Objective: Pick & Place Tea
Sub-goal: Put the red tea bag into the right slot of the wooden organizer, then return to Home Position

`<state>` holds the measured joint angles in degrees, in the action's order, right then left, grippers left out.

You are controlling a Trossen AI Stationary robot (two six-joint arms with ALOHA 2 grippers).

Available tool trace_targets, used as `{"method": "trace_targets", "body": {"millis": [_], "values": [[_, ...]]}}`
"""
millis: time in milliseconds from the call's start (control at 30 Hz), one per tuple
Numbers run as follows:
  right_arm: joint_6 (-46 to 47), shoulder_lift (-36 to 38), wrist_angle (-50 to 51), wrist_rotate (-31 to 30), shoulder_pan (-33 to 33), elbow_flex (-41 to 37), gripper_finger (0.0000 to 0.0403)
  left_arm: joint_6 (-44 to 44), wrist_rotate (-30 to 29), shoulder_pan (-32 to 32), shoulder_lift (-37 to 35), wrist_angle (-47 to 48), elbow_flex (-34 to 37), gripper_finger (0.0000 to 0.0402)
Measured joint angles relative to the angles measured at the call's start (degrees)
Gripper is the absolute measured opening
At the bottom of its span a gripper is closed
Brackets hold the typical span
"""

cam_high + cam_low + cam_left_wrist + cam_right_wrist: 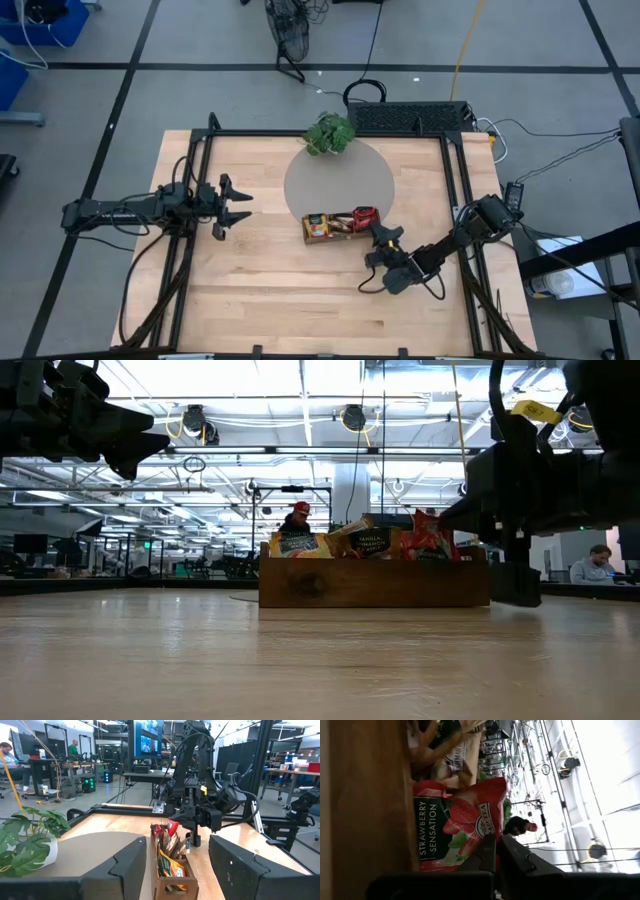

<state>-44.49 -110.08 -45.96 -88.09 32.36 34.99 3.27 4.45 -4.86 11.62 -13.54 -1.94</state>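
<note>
A leafy green potted plant (pixel 329 133) is seen at the far edge of a grey round mat (pixel 338 185), well apart from both arms. On the near edge of that mat a small brown wooden tray (pixel 321 238) is set, with its long axis running across the light wooden table (pixel 280 300) from left to right. The small flat square tea packets (pixel 340 221) are stood on edge inside the tray, packed along its length, orange-yellow ones towards the left end and red ones towards the right.

The right gripper (pixel 381 235) is held low, just beside the right end of the tray, its arm bent back towards the table's right edge. Its fingers (pixel 492 851) are pressed fully together beside a red strawberry tea packet (pixel 452 830); nothing is clearly gripped.

The left gripper (pixel 238 205) is held level above the table's left side, pointed towards the tray, its jaws about half open and empty.
</note>
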Motion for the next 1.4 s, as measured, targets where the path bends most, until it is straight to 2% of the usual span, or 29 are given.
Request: {"method": "trace_targets", "body": {"millis": [200,400,733,867,1033,1133,1233,1333,1400], "values": [[9.5,0.1,4.5,2.3,-0.1,0.0,0.0000,0.0,0.0,0.0,0.0,0.0,0.0,0.0214],[12.9,0.1,4.2,2.4,-0.1,0.0,0.0012,0.0,0.0,0.0,0.0,0.0,0.0,0.0214],[13.5,0.1,3.8,3.9,0.1,0.0,0.0138,0.0,0.0,0.0,0.0,0.0,0.0,0.0214],[13.0,-0.1,-2.7,3.4,1.2,0.0,0.0170,0.0,0.0,0.0,0.0,0.0,0.0,0.0214],[6.7,-0.1,-17.9,1.6,3.4,0.0,0.0184,0.0,0.0,0.0,0.0,0.0,0.0,0.0214],[4.0,0.2,-30.6,-0.4,4.0,0.3,0.0176,0.0,0.0,0.0,0.0,0.0,0.0,0.0214],[-0.3,2.2,-44.0,-0.4,3.6,1.5,0.0138,0.0,0.0,0.0,0.0,0.0,0.0,0.0214],[-5.2,7.8,-38.8,-1.6,2.9,6.3,0.0058,0.0,0.0,0.0,0.0,0.0,0.0,0.0214],[-5.4,11.7,-30.2,-1.3,1.9,10.5,0.0016,0.0,0.0,0.0,0.0,0.0,0.0,0.0214]]}}
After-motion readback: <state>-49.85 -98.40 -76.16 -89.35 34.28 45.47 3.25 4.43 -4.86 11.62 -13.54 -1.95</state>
